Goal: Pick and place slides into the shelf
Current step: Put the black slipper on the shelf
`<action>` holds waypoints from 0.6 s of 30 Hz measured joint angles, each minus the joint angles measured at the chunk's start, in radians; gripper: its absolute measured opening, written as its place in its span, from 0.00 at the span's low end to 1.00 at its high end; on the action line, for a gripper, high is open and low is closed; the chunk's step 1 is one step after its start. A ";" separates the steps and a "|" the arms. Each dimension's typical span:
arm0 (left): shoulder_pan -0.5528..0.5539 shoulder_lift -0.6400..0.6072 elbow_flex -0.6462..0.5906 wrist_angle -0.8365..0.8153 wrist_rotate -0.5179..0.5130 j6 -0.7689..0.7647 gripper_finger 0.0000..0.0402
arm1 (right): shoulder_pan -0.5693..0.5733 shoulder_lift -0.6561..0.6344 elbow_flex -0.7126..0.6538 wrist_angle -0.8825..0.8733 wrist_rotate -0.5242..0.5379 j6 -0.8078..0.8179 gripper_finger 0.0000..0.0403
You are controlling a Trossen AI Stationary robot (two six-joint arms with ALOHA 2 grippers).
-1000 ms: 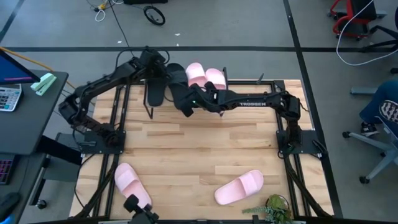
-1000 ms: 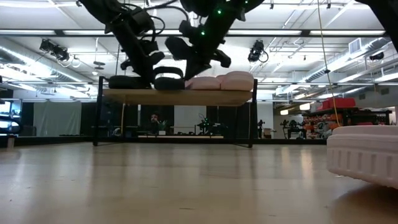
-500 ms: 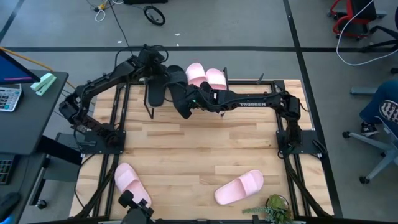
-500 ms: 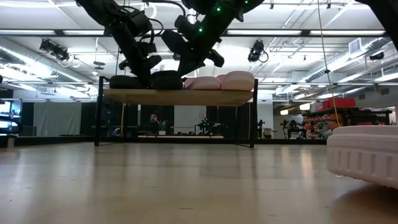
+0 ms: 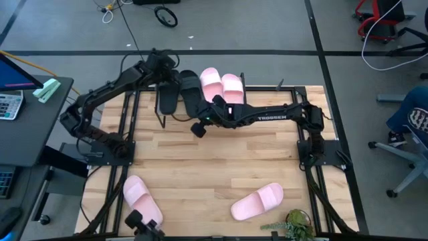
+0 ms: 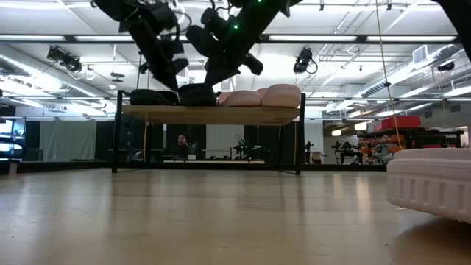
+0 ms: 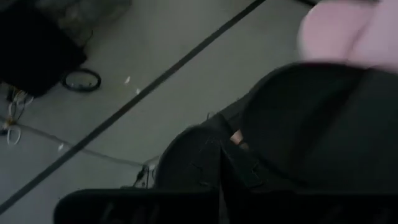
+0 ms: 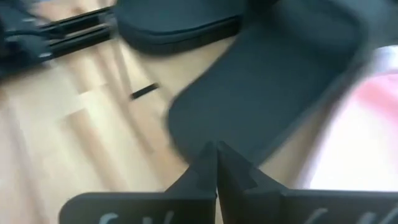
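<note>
The shelf (image 6: 213, 114) stands at the table's far edge. On its top board lie two black slides (image 5: 167, 97) (image 5: 189, 90) and, to their right, two pink slides (image 5: 210, 80) (image 5: 233, 86). Two more pink slides lie on the table near its near edge (image 5: 142, 197) (image 5: 257, 202). My left gripper (image 5: 168, 72) (image 6: 171, 77) is shut and hovers just above the black pair. My right gripper (image 5: 199, 124) (image 6: 212, 72) is shut too. It stands near the right black slide (image 8: 267, 81), on its near side and higher than it.
A small potted plant (image 5: 294, 221) sits at the table's near right corner. One pink slide (image 6: 430, 184) bulks large at the right of the low view. A dark side desk (image 5: 27, 114) stands left of the table. The middle of the tabletop is bare wood.
The second black slide was tilted at the right gripper a second ago and now lies flat on the top board beside the first. My right gripper has drawn away from it, toward the near edge. My left gripper has risen a little above the black slides.
</note>
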 joint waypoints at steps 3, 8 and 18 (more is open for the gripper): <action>-0.039 -0.045 0.000 -0.002 0.001 0.007 0.01 | 0.002 0.000 0.000 0.017 0.125 -0.024 0.00; -0.089 -0.110 0.000 0.022 0.001 0.010 0.02 | -0.087 -0.002 0.016 0.146 -0.026 -0.041 0.00; -0.127 -0.181 0.000 -0.007 0.000 0.009 0.03 | -0.175 -0.002 -0.021 0.147 -0.069 0.030 0.00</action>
